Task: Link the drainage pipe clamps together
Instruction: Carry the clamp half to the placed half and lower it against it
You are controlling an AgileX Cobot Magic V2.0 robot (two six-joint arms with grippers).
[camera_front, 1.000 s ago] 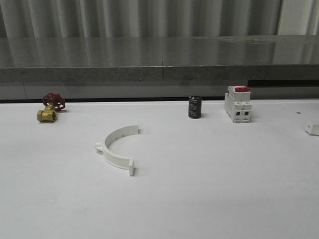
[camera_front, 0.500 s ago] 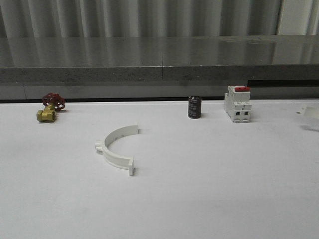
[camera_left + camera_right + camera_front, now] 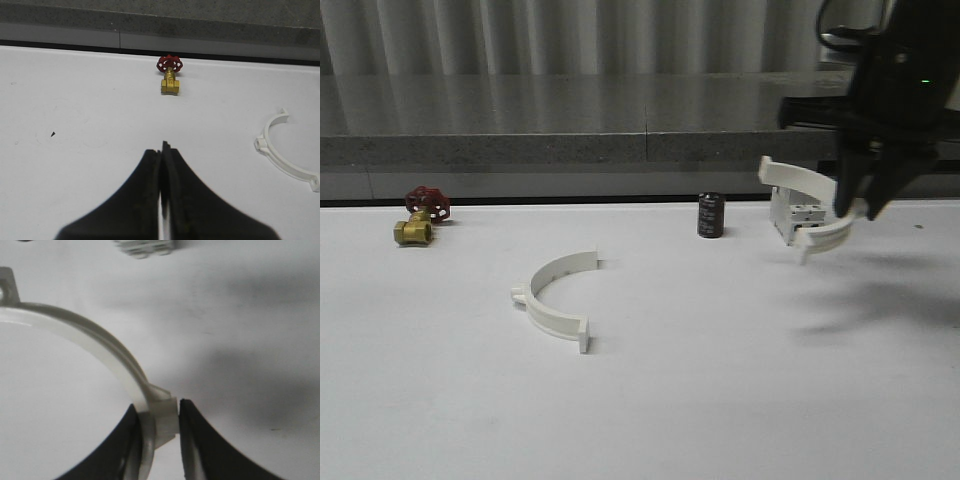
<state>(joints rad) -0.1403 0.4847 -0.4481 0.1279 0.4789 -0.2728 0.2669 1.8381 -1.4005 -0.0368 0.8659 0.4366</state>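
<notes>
Front view, left to right: a brass valve (image 3: 413,231) with a red handwheel sits far left on the white counter (image 3: 720,400); the lying clamp half (image 3: 557,297) rests left of centre, opening toward the right. A black capacitor (image 3: 710,215) and a white breaker (image 3: 795,212) stand at the back. The right gripper (image 3: 853,208) holds the carried clamp half (image 3: 807,208) aloft near the breaker, pinched at its middle tab. The left gripper (image 3: 161,165) hangs over bare counter, pressed together on nothing. A pinch on that small tab could let the band pivot, so the ends may miss their mates or shove the lying half aside.
</notes>
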